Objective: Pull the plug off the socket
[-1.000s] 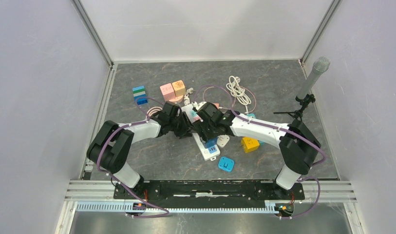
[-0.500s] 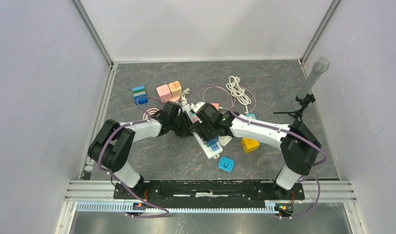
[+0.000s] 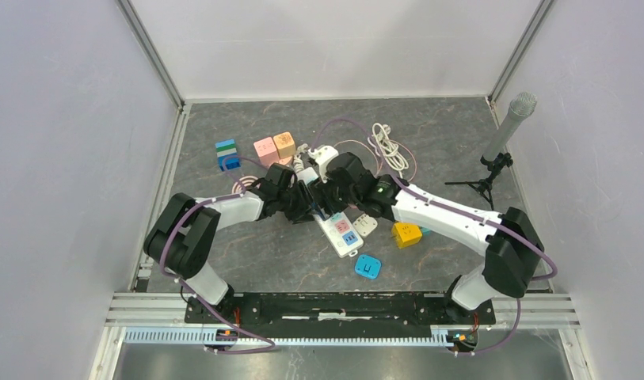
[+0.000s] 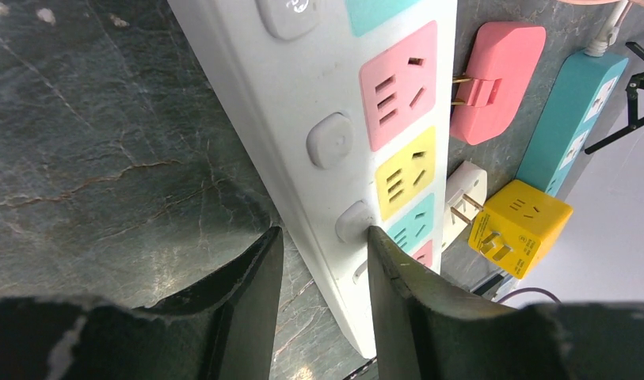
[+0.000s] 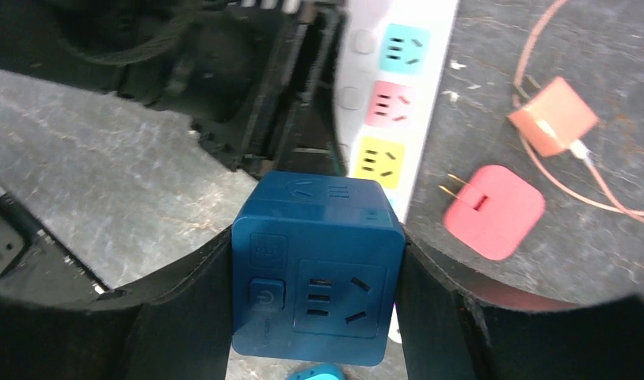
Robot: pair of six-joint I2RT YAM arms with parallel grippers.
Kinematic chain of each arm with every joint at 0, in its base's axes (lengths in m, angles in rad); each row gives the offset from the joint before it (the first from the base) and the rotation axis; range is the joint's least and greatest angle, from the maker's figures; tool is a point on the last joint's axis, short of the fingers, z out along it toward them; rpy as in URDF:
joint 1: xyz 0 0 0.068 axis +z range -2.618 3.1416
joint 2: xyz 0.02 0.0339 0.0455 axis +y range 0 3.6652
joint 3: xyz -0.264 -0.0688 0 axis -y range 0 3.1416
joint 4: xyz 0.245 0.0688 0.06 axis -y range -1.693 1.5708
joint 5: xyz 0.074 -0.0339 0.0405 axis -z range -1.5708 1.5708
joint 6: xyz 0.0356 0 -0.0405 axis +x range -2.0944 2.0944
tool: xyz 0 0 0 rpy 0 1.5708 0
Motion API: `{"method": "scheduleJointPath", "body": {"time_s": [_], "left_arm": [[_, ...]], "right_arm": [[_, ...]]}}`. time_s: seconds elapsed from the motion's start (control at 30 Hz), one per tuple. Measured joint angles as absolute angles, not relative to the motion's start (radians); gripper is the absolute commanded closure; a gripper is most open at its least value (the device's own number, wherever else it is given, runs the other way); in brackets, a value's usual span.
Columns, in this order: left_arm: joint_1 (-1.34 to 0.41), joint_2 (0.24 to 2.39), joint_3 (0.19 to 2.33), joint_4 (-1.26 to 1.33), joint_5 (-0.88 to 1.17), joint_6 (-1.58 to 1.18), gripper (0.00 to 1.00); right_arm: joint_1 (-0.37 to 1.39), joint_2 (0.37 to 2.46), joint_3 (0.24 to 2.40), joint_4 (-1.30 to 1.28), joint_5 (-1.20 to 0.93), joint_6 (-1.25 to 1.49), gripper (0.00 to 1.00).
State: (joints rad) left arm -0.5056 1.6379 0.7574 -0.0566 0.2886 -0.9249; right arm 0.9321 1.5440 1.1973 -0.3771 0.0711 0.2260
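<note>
A white power strip [image 3: 346,236] [image 4: 334,95] with pink, yellow and teal sockets lies mid-table. My left gripper [image 3: 305,203] [image 4: 322,241] straddles its long edge, one finger [image 4: 243,301] down on the table side and the other [image 4: 402,301] on the strip's top by a button. A dark blue cube plug [image 5: 318,273] with a power button sits between the fingers of my right gripper [image 3: 330,196] [image 5: 314,277], which is shut on it. The cube hangs above the strip [image 5: 394,87], clear of the sockets; its pins are hidden.
A red flat plug [image 5: 493,210] and an orange charger [image 5: 553,119] on a cable lie right of the strip. A yellow cube [image 3: 405,234], white plug [image 3: 364,227], blue adapter [image 3: 368,266], pink and orange cubes [image 3: 274,146], coiled white cable [image 3: 388,146] and microphone stand [image 3: 501,138] surround it.
My right gripper has moved up and toward the back with the blue cube, leaving the strip's near sockets uncovered. The left gripper and strip stay put.
</note>
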Motion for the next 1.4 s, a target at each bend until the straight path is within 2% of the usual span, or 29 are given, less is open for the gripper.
{"method": "scheduleJointPath", "body": {"time_s": [0.5, 0.6, 0.7, 0.83, 1.03, 1.23, 1.4], "left_arm": [[-0.506, 1.580, 0.773, -0.199, 0.233, -0.901, 0.37], [-0.506, 1.567, 0.775, -0.237, 0.225, -0.886, 0.32], [-0.506, 1.539, 0.775, -0.293, 0.212, -0.869, 0.26], [-0.506, 1.504, 0.776, -0.357, 0.210, -0.847, 0.19], [-0.505, 1.457, 0.809, -0.448, 0.181, -0.823, 0.10], [-0.500, 1.405, 0.863, -0.520, 0.130, -0.792, 0.05], [-0.494, 1.371, 0.906, -0.600, 0.059, -0.764, 0.00]], "right_arm": [[0.664, 1.500, 1.097, -0.472, 0.194, 0.282, 0.98], [0.607, 1.513, 1.066, -0.485, 0.194, 0.283, 0.83], [0.563, 1.538, 1.048, -0.488, 0.174, 0.280, 0.64], [0.514, 1.578, 1.046, -0.487, 0.117, 0.270, 0.49], [0.490, 1.623, 1.053, -0.486, 0.067, 0.257, 0.20], [0.489, 1.636, 1.070, -0.487, 0.066, 0.236, 0.03], [0.489, 1.633, 1.108, -0.484, 0.072, 0.219, 0.02]]}}
